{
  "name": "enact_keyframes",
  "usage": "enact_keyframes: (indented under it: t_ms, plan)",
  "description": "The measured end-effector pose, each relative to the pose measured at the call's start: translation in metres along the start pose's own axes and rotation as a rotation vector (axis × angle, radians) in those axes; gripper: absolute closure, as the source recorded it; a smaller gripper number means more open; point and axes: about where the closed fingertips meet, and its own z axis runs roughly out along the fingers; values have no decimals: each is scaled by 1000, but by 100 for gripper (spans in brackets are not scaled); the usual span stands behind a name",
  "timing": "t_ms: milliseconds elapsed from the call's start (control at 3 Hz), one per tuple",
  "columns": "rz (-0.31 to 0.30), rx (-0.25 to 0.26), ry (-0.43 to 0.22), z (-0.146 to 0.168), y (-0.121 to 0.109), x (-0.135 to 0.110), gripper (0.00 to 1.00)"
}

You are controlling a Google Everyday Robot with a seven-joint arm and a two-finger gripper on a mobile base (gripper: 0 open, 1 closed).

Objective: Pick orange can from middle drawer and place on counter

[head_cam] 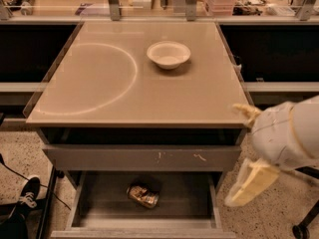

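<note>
Glossy beige surface carries a white bowl; the orange can lies on its side in the open middle drawer, untouched; my gripper hangs beside the right front corner, wide open; reaching, grasping, lifting and placing are all left.

Lower right of the frame: the gripper, a rounded white shell with thin seams and two spread, pale-yellow fingers.

counter: glossy, smooth | orange can: shiny metal | middle drawer: matt grey metal | gripper, right of drawer: pale plastic
</note>
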Motion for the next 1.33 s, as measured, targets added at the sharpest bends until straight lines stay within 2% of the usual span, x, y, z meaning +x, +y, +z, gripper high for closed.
enact_keyframes:
  t_ms: [333,667,1000,1333]
  plan:
    - [50,-81,-198,91,44,-15,0]
    - [158,-201,-353,178,101,-38,0]
    - [213,-237,-370,212,128,-33,0]
    - [199,-234,-369,205,125,-38,0]
